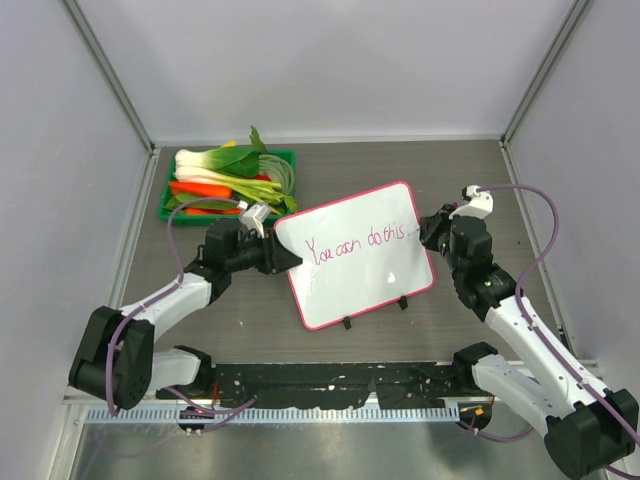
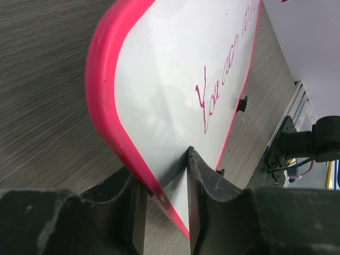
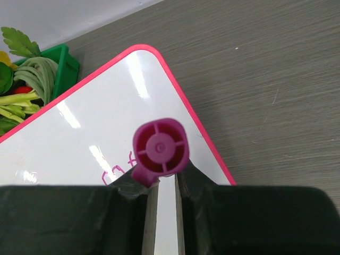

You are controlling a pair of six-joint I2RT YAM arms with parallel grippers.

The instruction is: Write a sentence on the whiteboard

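The whiteboard [image 1: 355, 255] is sitting mid-counter [image 1: 400, 170], the sentence [image 1: 358, 243] running across it. The left jaws are clamping its left edge; the right jaws are gripping a pink marker [image 3: 160, 149] by its right edge.

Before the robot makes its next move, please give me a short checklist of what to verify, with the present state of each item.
1. Left hand clamped on the whiteboard edge: ok.
2. Right hand gripping the marker: ok.
3. Sentence readable, in one line: ok.
4. Marker tip off the board: cannot tell, tip hidden.
5. Whiteboard apart from the green tray: cannot tell, corners look close.
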